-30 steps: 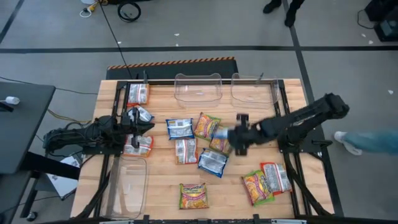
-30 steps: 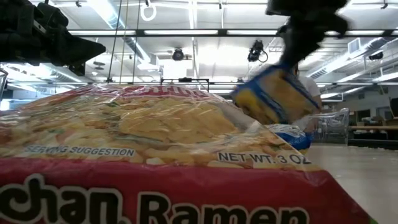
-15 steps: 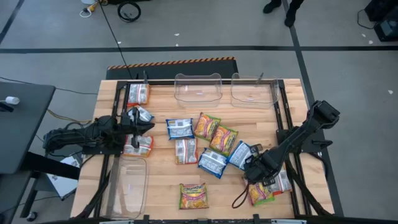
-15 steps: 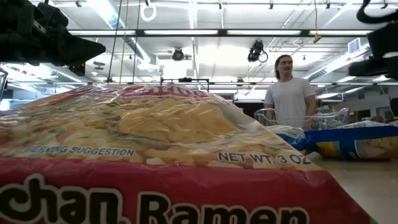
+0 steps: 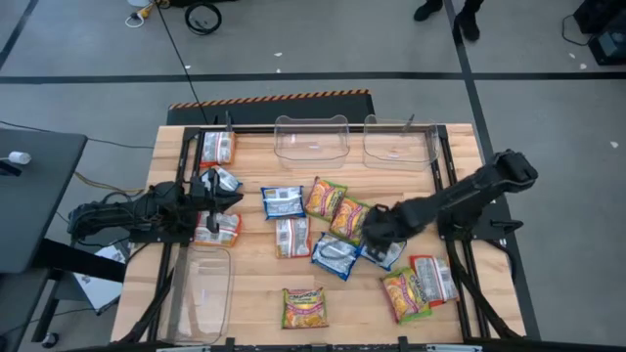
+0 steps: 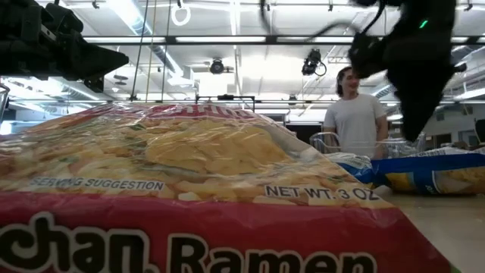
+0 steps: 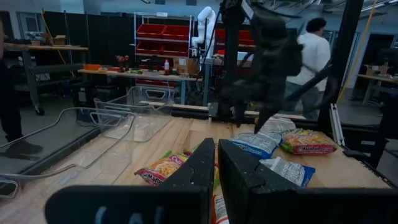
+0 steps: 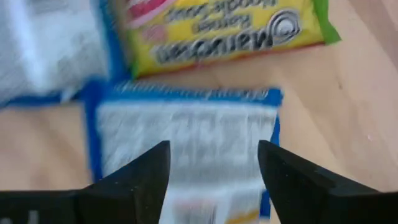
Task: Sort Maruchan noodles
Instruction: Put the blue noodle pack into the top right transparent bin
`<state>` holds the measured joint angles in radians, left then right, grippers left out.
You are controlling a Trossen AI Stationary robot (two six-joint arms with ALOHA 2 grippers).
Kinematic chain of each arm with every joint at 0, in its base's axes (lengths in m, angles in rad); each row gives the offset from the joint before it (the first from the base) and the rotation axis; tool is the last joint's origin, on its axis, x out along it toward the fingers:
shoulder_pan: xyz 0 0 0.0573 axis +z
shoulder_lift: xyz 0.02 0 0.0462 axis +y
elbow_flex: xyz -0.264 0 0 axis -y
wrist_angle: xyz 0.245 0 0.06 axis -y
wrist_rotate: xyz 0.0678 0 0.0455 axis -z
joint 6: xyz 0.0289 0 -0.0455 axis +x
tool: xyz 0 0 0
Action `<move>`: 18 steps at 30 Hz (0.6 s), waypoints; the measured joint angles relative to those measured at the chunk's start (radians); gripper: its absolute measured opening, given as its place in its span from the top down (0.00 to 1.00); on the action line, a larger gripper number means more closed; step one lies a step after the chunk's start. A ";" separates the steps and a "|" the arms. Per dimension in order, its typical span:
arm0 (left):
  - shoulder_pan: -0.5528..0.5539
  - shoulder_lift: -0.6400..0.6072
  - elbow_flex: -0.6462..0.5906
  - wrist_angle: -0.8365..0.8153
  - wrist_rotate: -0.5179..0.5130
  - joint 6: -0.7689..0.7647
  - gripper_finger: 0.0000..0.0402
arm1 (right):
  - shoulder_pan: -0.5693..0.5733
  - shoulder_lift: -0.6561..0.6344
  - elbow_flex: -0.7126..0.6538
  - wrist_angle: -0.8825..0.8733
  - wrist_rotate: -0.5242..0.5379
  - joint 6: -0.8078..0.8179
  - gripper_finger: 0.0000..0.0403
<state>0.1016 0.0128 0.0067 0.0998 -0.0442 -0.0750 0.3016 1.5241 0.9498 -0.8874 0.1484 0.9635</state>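
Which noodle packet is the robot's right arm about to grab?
Find the wooden table, then follow the right arm to its open right gripper. Right under it lies a blue-and-white packet, white back side up; the yellow-green packet beside it shows its front.

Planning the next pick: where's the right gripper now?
In the high view, the right gripper hovers open over a blue packet, right of center, beside a yellow-green packet.
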 joint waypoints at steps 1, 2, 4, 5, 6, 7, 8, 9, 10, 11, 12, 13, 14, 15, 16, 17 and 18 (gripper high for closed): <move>0.000 0.000 0.000 0.000 0.000 0.000 0.93 | -0.020 0.014 -0.009 0.028 -0.011 -0.010 0.38; 0.000 0.000 0.000 0.000 0.000 0.000 0.93 | -0.038 0.026 -0.019 0.054 -0.031 -0.019 0.38; 0.000 0.000 0.000 0.000 0.000 0.000 0.93 | -0.059 0.051 -0.037 0.099 -0.083 -0.026 0.39; 0.000 0.000 0.000 0.000 0.000 0.000 0.93 | -0.065 0.064 -0.046 0.110 -0.102 -0.030 0.40; 0.000 0.000 0.000 0.000 0.000 0.000 0.93 | -0.068 0.077 -0.050 0.110 -0.111 -0.036 0.41; 0.000 0.000 0.000 0.000 0.000 0.000 0.93 | -0.069 0.086 -0.053 0.109 -0.113 -0.040 0.42; 0.000 0.000 0.000 0.000 0.000 0.000 0.93 | -0.069 0.094 -0.055 0.107 -0.113 -0.046 0.44; 0.000 0.000 0.000 0.000 0.000 0.000 0.93 | -0.067 0.102 -0.056 0.108 -0.110 -0.055 0.46; 0.000 0.000 0.000 0.000 0.000 0.000 0.93 | -0.066 0.108 -0.056 0.107 -0.106 -0.069 0.49; 0.000 0.000 0.000 0.000 0.000 0.000 0.93 | -0.065 0.113 -0.056 0.107 -0.100 -0.080 0.52; 0.000 0.000 0.000 0.000 0.000 0.000 0.93 | -0.065 0.116 -0.054 0.106 -0.094 -0.088 0.57; 0.000 0.000 0.000 0.000 0.000 0.000 0.93 | -0.065 0.116 -0.052 0.102 -0.088 -0.093 0.61; 0.000 0.000 0.000 0.000 0.000 0.000 0.93 | -0.065 0.116 -0.050 0.103 -0.082 -0.098 0.67; 0.000 0.000 0.000 0.000 0.000 0.000 0.93 | -0.065 0.111 -0.047 0.103 -0.075 -0.101 0.73; 0.000 0.000 0.000 0.000 0.000 0.000 0.93 | -0.066 0.105 -0.044 0.102 -0.067 -0.104 0.80; 0.000 0.000 0.000 0.000 0.000 0.000 0.93 | -0.066 0.095 -0.039 0.102 -0.060 -0.112 0.87; 0.000 0.000 0.000 0.000 0.000 0.000 0.93 | -0.066 0.081 -0.033 0.103 -0.059 -0.126 0.93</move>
<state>0.1016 0.0131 0.0067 0.0998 -0.0444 -0.0750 0.2359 1.6049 0.9170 -0.7844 0.0897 0.8376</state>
